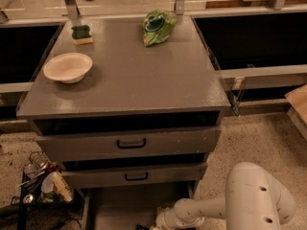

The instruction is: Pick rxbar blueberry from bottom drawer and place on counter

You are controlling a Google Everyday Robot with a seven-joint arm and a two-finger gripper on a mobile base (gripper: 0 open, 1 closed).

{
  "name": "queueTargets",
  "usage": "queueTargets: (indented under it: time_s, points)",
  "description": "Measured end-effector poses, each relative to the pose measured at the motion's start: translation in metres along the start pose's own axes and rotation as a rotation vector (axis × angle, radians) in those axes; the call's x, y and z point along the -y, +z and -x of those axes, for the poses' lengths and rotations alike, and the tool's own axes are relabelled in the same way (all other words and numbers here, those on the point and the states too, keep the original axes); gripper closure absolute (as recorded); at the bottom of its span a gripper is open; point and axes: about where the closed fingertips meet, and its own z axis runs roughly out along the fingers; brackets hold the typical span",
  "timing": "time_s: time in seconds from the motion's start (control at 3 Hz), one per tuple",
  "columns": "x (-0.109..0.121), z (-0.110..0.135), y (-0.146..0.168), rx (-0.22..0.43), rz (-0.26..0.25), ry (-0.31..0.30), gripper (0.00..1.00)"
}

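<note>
Camera view: pincer (152, 225) at the bottom drawer (120, 206), cut off by the lower edge, grip state impossible to tell.

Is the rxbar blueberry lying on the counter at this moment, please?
No, the counter carries just a bowl, a sponge and a green bag; the pincer is down in the bottom drawer.

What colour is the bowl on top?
Cream-white bowl, clearest in the camera view. The gripper is down at the bottom drawer.

gripper (154, 225) at bottom drawer (120, 206), cropped below
</note>
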Motion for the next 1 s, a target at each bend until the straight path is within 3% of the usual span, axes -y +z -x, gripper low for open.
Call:
queueTargets:
  time_s: [0.33,0.67,1.0]
  points:
    - [0.0019,-0.0053,0.003,-0.021,-0.056,0.071,0.0]
    - [0.0018,-0.0054,0.0031,-0.021,-0.057,0.072,0.0]
    - [-0.0046,-0.0044,0.0026,-0.021,-0.019,0.078,0.0]
